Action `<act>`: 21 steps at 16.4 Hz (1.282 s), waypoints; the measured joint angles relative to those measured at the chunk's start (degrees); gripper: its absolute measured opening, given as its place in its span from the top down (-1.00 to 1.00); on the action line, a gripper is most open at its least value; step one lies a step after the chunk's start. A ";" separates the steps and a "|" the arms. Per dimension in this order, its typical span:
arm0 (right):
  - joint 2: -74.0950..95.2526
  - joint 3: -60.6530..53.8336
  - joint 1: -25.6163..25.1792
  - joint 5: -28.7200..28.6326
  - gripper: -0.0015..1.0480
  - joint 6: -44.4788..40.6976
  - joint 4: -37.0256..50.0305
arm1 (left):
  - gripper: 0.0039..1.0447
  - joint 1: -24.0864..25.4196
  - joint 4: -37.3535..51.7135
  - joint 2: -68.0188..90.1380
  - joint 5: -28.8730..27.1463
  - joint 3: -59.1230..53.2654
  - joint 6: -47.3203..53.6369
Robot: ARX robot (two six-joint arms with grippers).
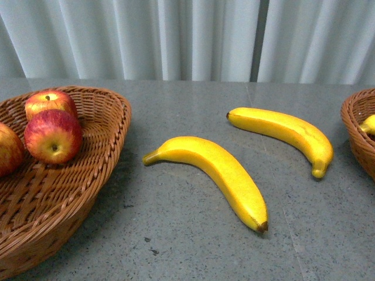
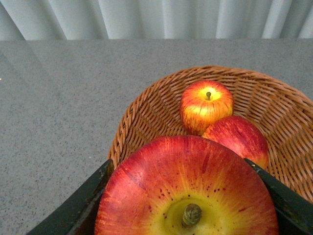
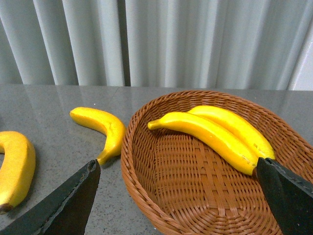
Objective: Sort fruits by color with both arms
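One grey table (image 1: pixel 193 246): speckled stone-look top; a pale pleated curtain (image 1: pixel 193 35) hangs behind its far edge.
Left basket (image 1: pixel 88 175): brown wicker, on the table's left side, holding apples.
Right basket (image 1: pixel 357 134): brown wicker, cut off by the front view's right edge; the right wrist view shows it oval and deep.
Left gripper (image 2: pixel 178 164): black jaws opening around the near apple (image 2: pixel 186 191) over the left basket's near rim. It is out of the front view.
Right gripper (image 3: pixel 176 164): black jaws spread wide with nothing between them, hanging over the right basket's near rim.
Near banana (image 1: pixel 217 170): loose on the table between the baskets, dark tip toward the camera, stem toward the left basket.
Far banana (image 1: pixel 284 132): loose on the table, further back and to the right; its narrow end lies just beside the right basket's rim.
Basketed pair: front banana (image 3: pixel 205 129) and back banana (image 3: pixel 239 122) lie side by side, touching, inside the right basket.
Near apple: red streaked yellow, stem facing the left wrist camera.
Rear apple (image 2: pixel 206 105) and middle apple (image 2: pixel 239 137): inside the left basket, touching each other.
Edge apple (image 1: pixel 7 149): cut off by the front view's left edge; I cannot tell whether it is the near one.
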 joint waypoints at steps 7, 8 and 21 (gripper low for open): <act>0.00 0.00 0.00 0.00 -0.87 0.00 0.00 | -0.88 -9.09 2.10 -5.53 -5.66 -0.83 -2.86; 0.00 0.00 0.00 0.00 -0.87 0.02 0.00 | -0.88 -12.76 2.95 -8.15 -8.57 -2.34 -2.03; 0.00 0.00 0.00 0.00 -0.87 0.00 0.00 | 0.89 -5.88 -1.68 -39.69 5.42 -21.18 -1.64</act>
